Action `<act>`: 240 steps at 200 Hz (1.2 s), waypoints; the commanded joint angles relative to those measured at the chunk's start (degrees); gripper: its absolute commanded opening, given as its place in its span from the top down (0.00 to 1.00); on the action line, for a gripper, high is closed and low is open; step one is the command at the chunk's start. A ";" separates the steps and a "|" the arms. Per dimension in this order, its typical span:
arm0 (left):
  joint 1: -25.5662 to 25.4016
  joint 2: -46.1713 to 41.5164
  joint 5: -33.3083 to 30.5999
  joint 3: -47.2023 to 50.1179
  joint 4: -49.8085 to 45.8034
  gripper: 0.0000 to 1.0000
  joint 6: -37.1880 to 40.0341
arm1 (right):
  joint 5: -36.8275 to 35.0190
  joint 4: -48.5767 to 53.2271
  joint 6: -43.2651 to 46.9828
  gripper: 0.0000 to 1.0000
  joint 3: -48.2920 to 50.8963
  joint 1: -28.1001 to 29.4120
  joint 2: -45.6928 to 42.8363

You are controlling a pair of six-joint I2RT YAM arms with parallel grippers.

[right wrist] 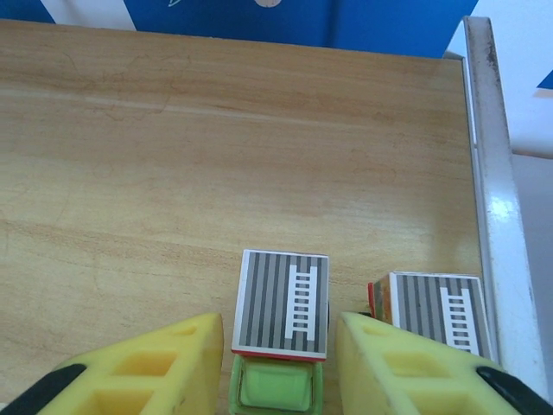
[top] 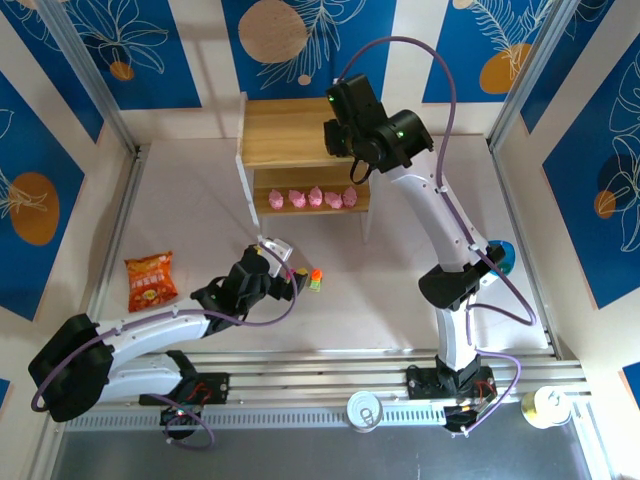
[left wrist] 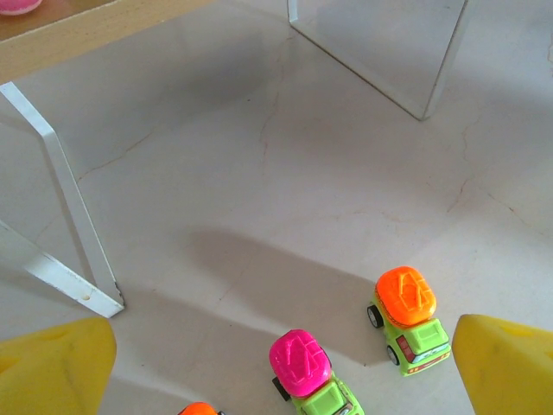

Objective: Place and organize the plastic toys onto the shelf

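Observation:
On the shelf's point(top: 285, 130) top board point(right wrist: 216, 156) stands a green toy car with a grey striped top point(right wrist: 281, 328). My right gripper point(right wrist: 278, 363) straddles it, open, with a thin gap on each side. A second striped-top car point(right wrist: 436, 311) sits just right of it, by the white side frame point(right wrist: 497, 216). Several pink figures point(top: 315, 198) line the lower board. My left gripper point(left wrist: 281, 367) hangs wide open over the table. Below it stand an orange-topped car point(left wrist: 408, 316), a magenta-topped car point(left wrist: 307, 372) and the edge of another orange top point(left wrist: 199, 409).
An orange-red snack bag point(top: 150, 280) lies at the left of the table and a blue bowl point(top: 503, 255) sits behind the right arm. A white shelf leg point(left wrist: 73, 225) stands left of the left gripper. Two round tins point(top: 365, 410) point(top: 545, 405) rest on the front rail.

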State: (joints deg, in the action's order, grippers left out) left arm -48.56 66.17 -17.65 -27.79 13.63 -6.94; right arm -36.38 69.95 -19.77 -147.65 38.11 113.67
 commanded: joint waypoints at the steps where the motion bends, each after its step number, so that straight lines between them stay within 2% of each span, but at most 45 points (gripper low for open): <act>1: -0.40 -0.30 0.08 -1.35 -1.02 0.00 0.17 | 0.52 -0.03 1.31 0.61 -2.29 -0.09 0.08; 56: -0.10 -0.99 -2.97 -0.96 -1.38 0.00 -0.79 | -1.95 -0.74 3.49 0.60 -4.62 1.69 -2.75; 85: 1.17 -2.56 -4.35 -0.08 -1.67 0.00 -1.89 | -3.96 -0.64 3.57 0.60 -2.26 3.67 -5.64; 177: 5.66 -5.24 -0.70 1.54 -2.38 0.00 -4.47 | -8.15 -10.16 -2.57 0.60 27.70 13.40 -20.94; 240: 8.28 -5.60 1.10 2.18 -2.51 0.00 -6.35 | -6.76 -15.47 -11.31 0.60 46.13 15.93 -27.32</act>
State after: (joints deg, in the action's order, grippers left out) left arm -41.47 61.63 -18.02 -26.28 11.44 -11.70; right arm -43.11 57.87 -26.06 -105.75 53.32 89.36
